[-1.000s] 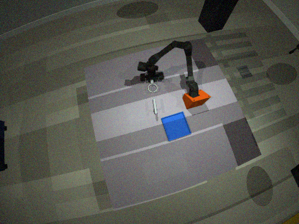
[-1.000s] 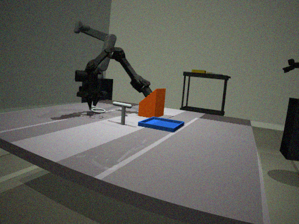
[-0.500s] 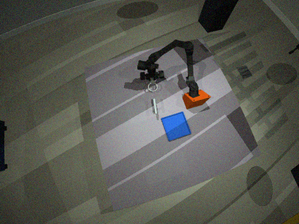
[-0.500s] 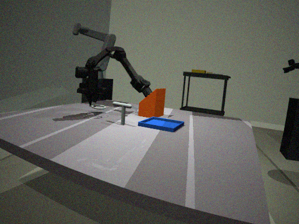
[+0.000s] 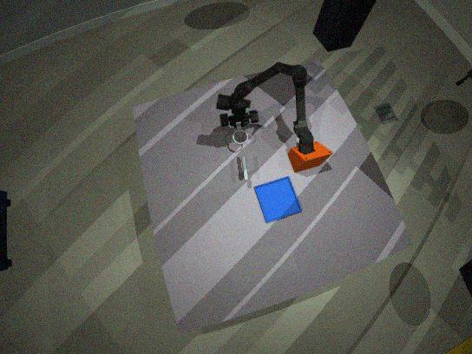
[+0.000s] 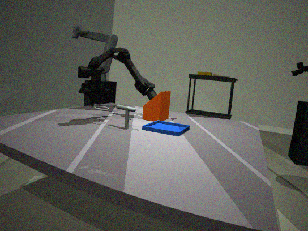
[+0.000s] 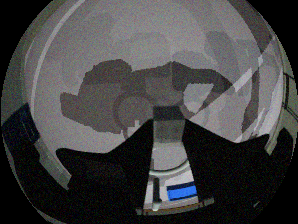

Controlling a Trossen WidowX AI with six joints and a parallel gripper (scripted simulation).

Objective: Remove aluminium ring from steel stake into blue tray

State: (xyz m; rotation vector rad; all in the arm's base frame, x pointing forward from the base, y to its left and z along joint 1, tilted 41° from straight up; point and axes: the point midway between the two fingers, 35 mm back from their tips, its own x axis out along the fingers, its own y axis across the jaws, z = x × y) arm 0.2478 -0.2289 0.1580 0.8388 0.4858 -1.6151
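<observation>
Looks like a robotics lab or test workshop, judging by a black jointed arm bolted to an orange block on a broad table. Shows a grey arm at far left and part of a dark device at right (hard to name, cut off by the edge). Includes a black metal rack against a bare wall, with nothing homelike about the furnishing.

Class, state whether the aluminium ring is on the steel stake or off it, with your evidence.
Off: the ring is beside the stake, with visible space between them from above.
</observation>
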